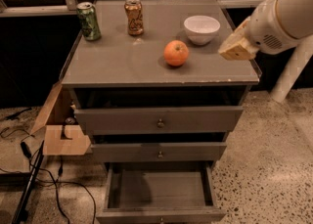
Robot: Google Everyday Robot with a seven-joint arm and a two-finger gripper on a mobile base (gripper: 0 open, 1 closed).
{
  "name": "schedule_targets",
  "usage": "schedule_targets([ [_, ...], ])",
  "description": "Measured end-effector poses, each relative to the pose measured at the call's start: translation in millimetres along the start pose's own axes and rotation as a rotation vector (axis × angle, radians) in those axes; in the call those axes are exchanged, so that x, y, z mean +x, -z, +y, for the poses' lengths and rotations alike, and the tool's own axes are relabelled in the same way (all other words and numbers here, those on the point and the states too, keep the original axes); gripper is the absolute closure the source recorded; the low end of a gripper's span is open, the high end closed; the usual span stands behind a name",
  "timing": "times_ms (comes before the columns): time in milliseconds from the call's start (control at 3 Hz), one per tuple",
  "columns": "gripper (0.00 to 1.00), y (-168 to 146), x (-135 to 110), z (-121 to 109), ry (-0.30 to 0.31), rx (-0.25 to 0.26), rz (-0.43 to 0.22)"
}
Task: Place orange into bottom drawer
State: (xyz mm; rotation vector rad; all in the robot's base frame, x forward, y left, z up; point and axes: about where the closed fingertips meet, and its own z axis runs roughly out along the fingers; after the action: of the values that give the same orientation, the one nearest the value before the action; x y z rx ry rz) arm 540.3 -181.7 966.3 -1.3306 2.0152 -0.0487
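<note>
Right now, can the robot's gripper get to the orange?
Probably yes. The gripper hovers at the right edge of the cabinet top, and the orange sits nearby in the open. The bowl stands farther back, out of the way.

green can top back-left | gold can beside it | white bowl back-right | cardboard box, cables floor-left
</note>
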Motion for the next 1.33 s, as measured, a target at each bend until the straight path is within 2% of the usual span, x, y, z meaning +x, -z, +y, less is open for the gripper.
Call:
schedule_targets([
  [333,1.00,-41.0,-21.5,-22.2,-0.028,0.031,-0.141],
  [1000,1.00,-45.7,-19.6,-27.2,-0.043,0.049,-0.146],
  [1333,0.81,-62.9,-21.1,-30.3,-0.057,0.044,-0.155],
])
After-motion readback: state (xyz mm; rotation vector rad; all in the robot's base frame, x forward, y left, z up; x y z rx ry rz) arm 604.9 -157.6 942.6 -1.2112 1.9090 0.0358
